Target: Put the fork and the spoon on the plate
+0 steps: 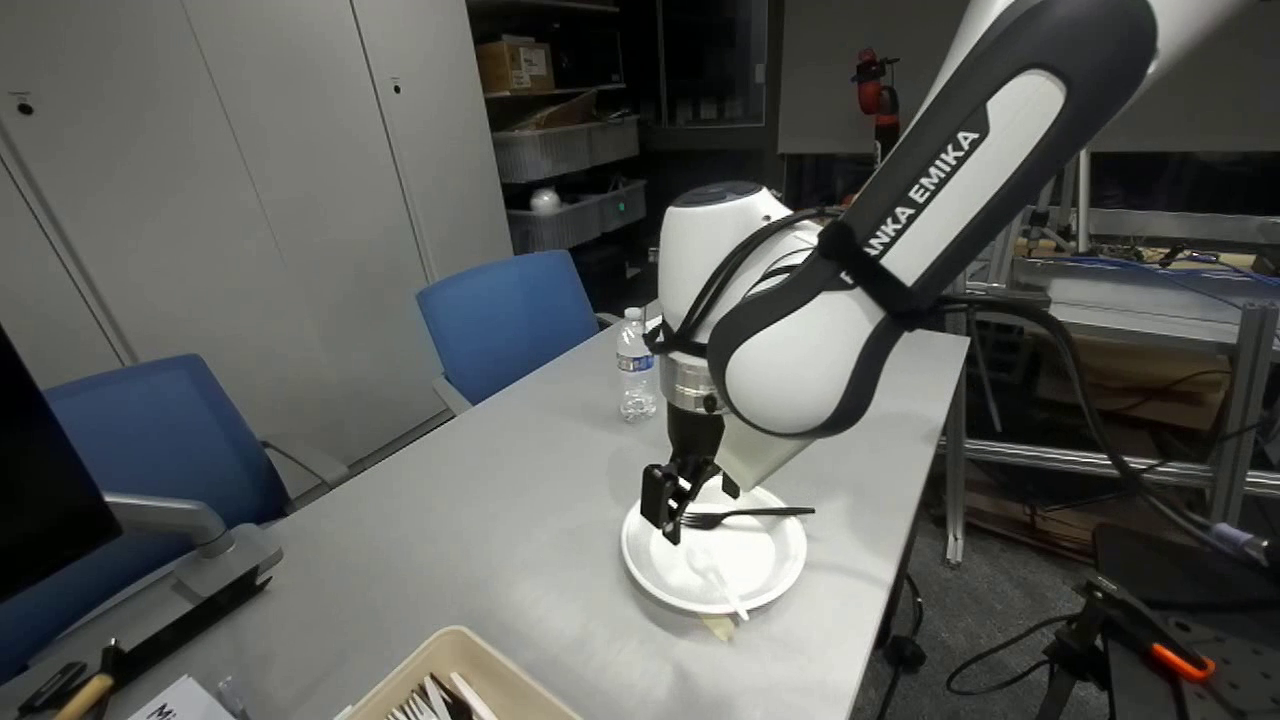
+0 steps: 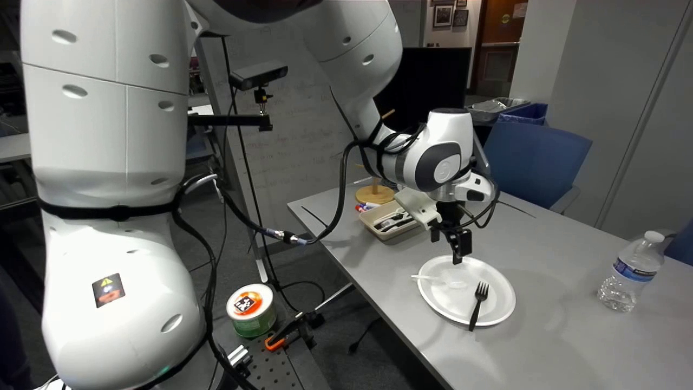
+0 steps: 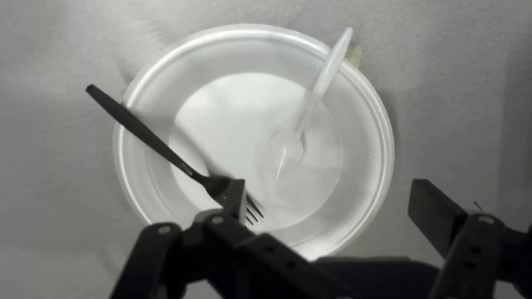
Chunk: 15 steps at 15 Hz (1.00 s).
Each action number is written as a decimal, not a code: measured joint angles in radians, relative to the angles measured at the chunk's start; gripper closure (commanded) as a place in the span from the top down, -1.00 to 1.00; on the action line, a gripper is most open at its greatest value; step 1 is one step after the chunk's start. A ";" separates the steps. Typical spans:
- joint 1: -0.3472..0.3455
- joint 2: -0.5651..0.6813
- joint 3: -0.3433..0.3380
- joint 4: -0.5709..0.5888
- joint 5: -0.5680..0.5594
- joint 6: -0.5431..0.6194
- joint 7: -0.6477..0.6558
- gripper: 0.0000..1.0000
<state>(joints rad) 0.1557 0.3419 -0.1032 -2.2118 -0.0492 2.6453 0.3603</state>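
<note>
A smooth grey table (image 1: 480,510) stretches across both exterior views. Closest in the wrist view is the black gripper (image 3: 328,199), its two fingers spread far apart and clasping nothing. It hangs over the plate (image 3: 232,112); one finger crosses in front of the head of the fork (image 3: 166,151) there, though an exterior view shows the fork (image 2: 481,294) lying apart from it. The round white plate lies flat on the table and holds both utensils. The black fork's tines reach well inside, while its handle runs out past the rim. The whitish, see-through spoon (image 3: 324,82) has its bowl on the plate's floor and its handle across another part of the rim, apart from the fork. Well apart from the plate, a beige tray (image 1: 455,645) holds light and dark cutlery (image 1: 474,695), and a capped clear bottle (image 2: 631,273) with a blue label stands on the table. In an exterior view the white-and-black arm (image 1: 940,195) slants down over the table, its gripper pointing downward. Beyond the table stand blue chairs (image 1: 515,320), and farther back, pale cabinets (image 1: 290,150).
</note>
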 measured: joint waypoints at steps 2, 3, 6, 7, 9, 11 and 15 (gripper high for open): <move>-0.014 -0.037 0.000 -0.023 -0.013 0.011 -0.030 1.00; -0.021 -0.058 0.000 -0.038 -0.020 0.016 -0.042 1.00; -0.041 -0.133 0.000 -0.100 -0.029 0.038 -0.077 1.00; -0.048 -0.161 0.000 -0.123 -0.035 0.046 -0.085 1.00; -0.062 -0.218 0.000 -0.169 -0.040 0.060 -0.097 1.00; -0.074 -0.274 0.001 -0.217 -0.040 0.077 -0.111 1.00; -0.099 -0.379 0.010 -0.309 -0.009 0.105 -0.158 1.00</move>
<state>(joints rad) 0.0564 -0.0367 -0.0935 -2.5205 -0.0586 2.7501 0.2025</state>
